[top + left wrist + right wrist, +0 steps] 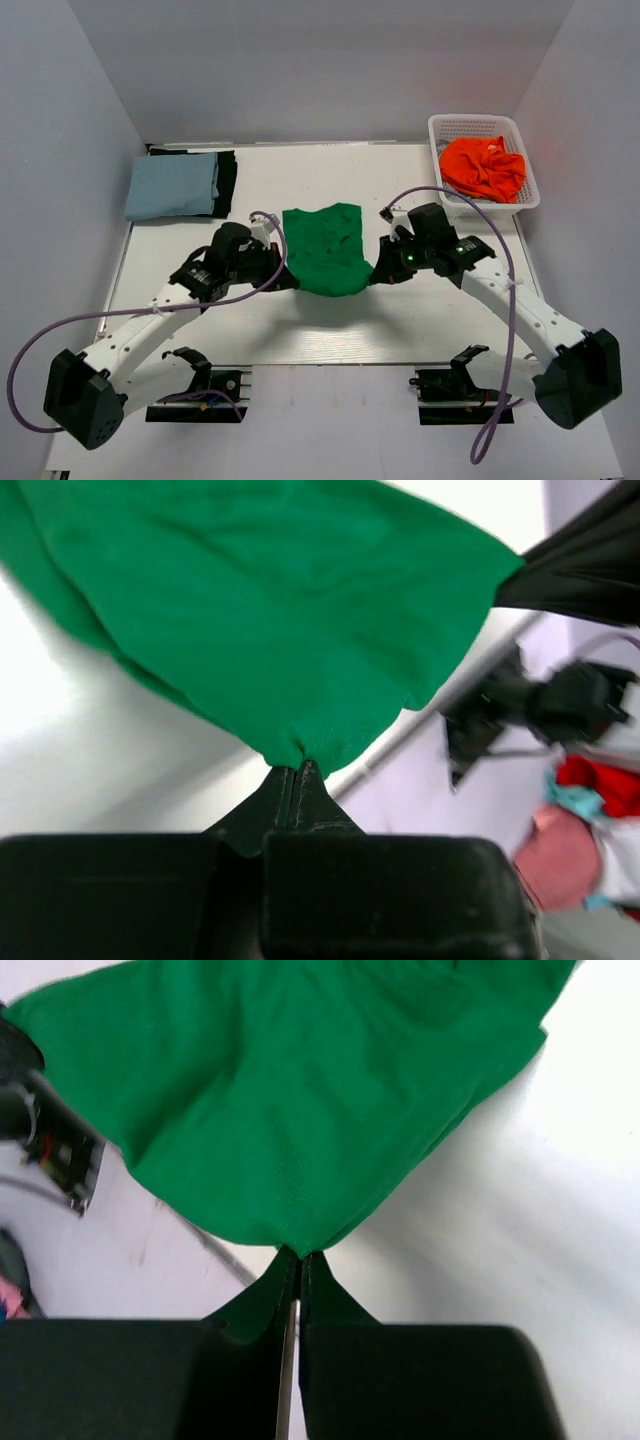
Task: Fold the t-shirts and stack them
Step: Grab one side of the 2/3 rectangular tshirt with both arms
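Grip | left gripper clamped on green t-shirt edge; right gripper clamped likewise

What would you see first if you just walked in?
A bright green shirt over the middle of the table, pinched at two corners by the left hand and the right hand. Then an orange shirt in the white basket far right, and a folded blue shirt far left.

The white worktop has a bright green t-shirt held up over its middle. At the far left corner a folded pale blue t-shirt lies on top of a black t-shirt, and a white mesh basket stands at the far right corner.
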### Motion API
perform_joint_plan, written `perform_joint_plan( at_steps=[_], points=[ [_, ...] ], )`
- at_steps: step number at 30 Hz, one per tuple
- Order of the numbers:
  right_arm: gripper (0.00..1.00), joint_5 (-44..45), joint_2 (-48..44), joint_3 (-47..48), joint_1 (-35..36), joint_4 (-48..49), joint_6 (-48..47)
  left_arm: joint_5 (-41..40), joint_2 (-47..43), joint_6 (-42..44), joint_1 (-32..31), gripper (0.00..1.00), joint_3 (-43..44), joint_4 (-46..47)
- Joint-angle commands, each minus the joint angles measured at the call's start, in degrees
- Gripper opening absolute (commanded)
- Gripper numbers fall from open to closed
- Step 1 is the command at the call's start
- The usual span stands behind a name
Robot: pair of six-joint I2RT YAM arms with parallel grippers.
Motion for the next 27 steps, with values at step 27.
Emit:
perform_joint_plan(
  at_steps=[27],
  points=[
    [0.0,3.9,0.01,7.55,-4.56,6.99,5.76,-19.42,1.86,-7.15,0.08,0.0,11.38,-4.13]
  ],
)
